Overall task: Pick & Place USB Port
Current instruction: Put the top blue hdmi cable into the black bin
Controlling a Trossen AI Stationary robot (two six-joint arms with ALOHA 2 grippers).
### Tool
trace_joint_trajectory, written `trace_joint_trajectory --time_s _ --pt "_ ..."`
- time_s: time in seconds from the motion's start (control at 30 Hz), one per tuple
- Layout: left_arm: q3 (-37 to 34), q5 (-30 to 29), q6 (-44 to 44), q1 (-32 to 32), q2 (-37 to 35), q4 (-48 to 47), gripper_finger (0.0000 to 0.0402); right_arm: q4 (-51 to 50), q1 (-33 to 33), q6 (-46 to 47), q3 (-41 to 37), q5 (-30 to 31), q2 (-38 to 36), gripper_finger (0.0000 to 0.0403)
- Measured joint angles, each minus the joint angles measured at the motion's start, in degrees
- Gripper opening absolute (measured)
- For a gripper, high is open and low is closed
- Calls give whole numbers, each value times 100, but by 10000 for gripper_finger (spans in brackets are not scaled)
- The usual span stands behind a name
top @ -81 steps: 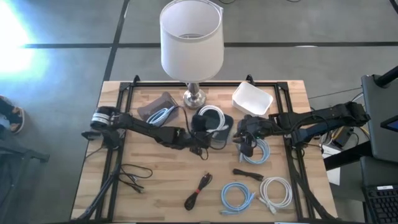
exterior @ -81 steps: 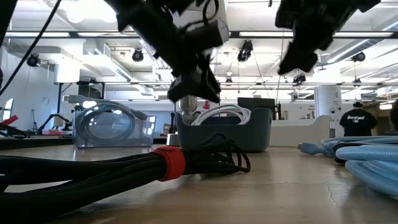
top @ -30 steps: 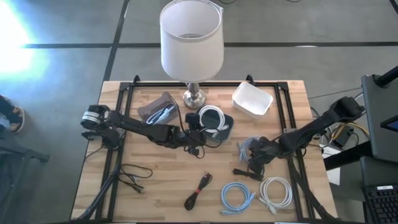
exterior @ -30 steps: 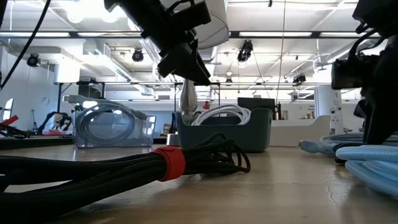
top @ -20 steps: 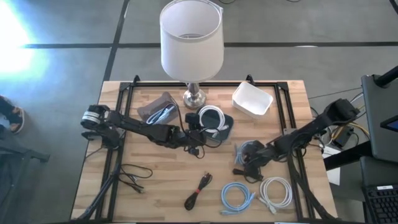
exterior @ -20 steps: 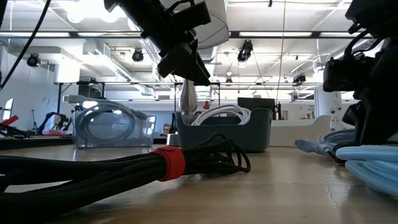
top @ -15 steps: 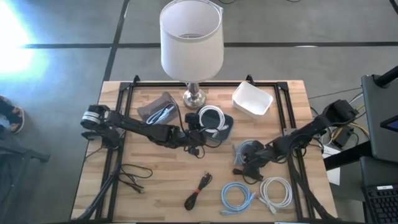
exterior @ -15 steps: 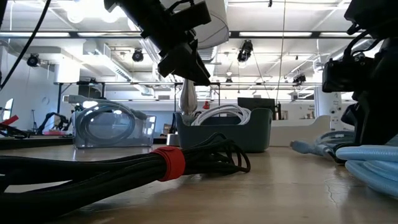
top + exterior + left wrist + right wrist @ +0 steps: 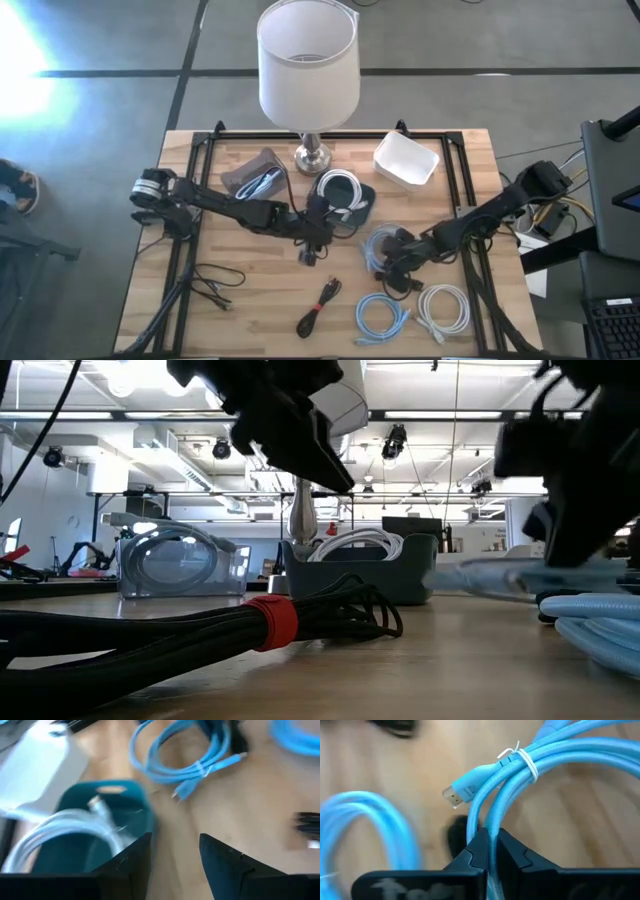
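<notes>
A light-blue cable coil (image 9: 384,244), bound with a white tie (image 9: 524,763), is right of the table's middle, and my right gripper (image 9: 390,262) is shut on it. Its plug end (image 9: 462,789) sticks out past the fingers. My left gripper (image 9: 312,246) is open and empty, in the air just near of the teal bin (image 9: 358,205), which holds a white cable (image 9: 60,827). In the left wrist view (image 9: 175,855) the blue coil (image 9: 185,755) lies beyond its fingers. My right gripper pinches a single strand of the coil (image 9: 489,822) between its two fingers, a little behind the white tie and the plug end. The fingers lie along the strand. In the low view the coil (image 9: 500,575) shows above the tabletop.
A lamp (image 9: 308,70) stands at the far middle, with a clear bin (image 9: 255,175) holding a blue cable on its left and a white bin (image 9: 407,160) on its right. Near the front lie two black cables (image 9: 318,305) (image 9: 215,280), another blue coil (image 9: 382,318) and a white coil (image 9: 445,308).
My right gripper has gone down and toward the near edge and shut on the blue coil, which has shifted a little toward the table's left. My left gripper has gone a little toward the near edge, away from the teal bin, still open.
</notes>
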Motion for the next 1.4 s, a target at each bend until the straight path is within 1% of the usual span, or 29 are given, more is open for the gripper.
trace_joint_trajectory --time_s 0.1,0.2,0.33,0.47,0.57,0.73,0.8,0.9,1.1,1.2,1.3,1.4 --pt "0 463 341 -36 0 124 165 6 -21 -243 286 -176 -84 15" --pt "-2 636 832 -149 2 465 163 -15 -50 -489 549 -173 -182 15" --pt "-2 641 1630 -394 40 1059 163 -17 -126 -481 867 -163 -205 15" --pt "-2 619 2400 -644 153 1406 163 -1 -184 -383 1128 -147 -210 14" --pt "-2 309 2693 -812 235 1626 163 8 -192 -379 1247 -149 -207 14" --pt "-2 -580 2838 -907 286 1629 163 23 -195 -377 1424 -147 -204 14" --pt "-2 -729 2839 -906 282 1680 163 36 -194 -375 1469 -147 -186 14" --pt "-2 -731 2840 -909 280 1747 163 48 -192 -362 1503 -151 -174 14" --pt "-2 -710 2833 -927 280 1787 163 537 -192 -364 1509 -143 -174 13" --pt "-2 -710 2832 -951 280 1836 160 593 -192 -368 1509 -133 -174 13" --pt "-2 -711 2831 -973 280 1832 144 595 -190 -383 1509 -137 -174 14" --pt "-2 -703 2831 -981 280 1802 110 595 -190 -379 1509 -132 -174 24"
